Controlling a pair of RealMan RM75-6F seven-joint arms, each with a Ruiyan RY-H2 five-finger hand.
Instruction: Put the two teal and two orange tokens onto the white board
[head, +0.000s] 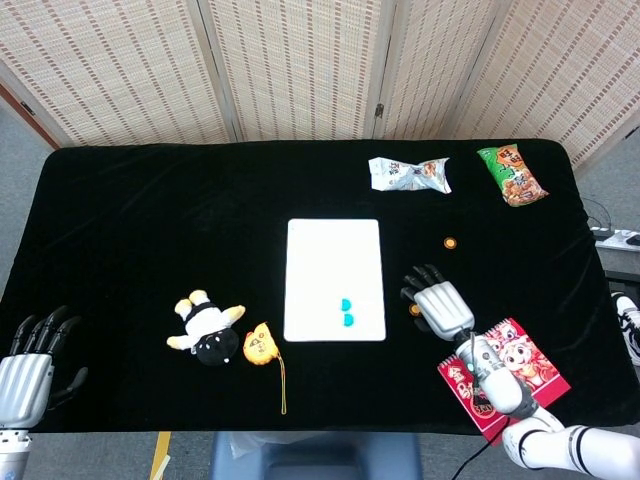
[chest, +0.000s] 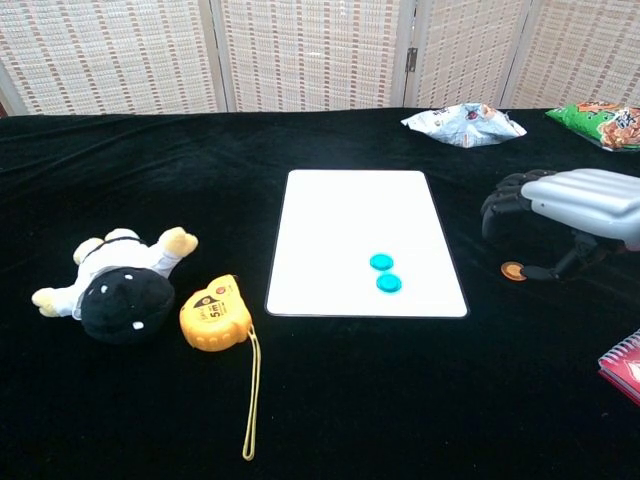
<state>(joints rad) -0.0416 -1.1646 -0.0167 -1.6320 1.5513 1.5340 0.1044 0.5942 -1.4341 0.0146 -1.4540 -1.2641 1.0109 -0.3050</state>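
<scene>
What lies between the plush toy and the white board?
A yellow tape measure lies between the plush toy and the white board, beside the toy; both views show it.

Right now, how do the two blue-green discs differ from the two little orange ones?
The two teal tokens lie on the white board, close together; the two orange tokens lie off it on the black cloth, far apart. One orange token sits just under the right hand; no hand is near the teal ones. All four look like small round flat discs.
</scene>
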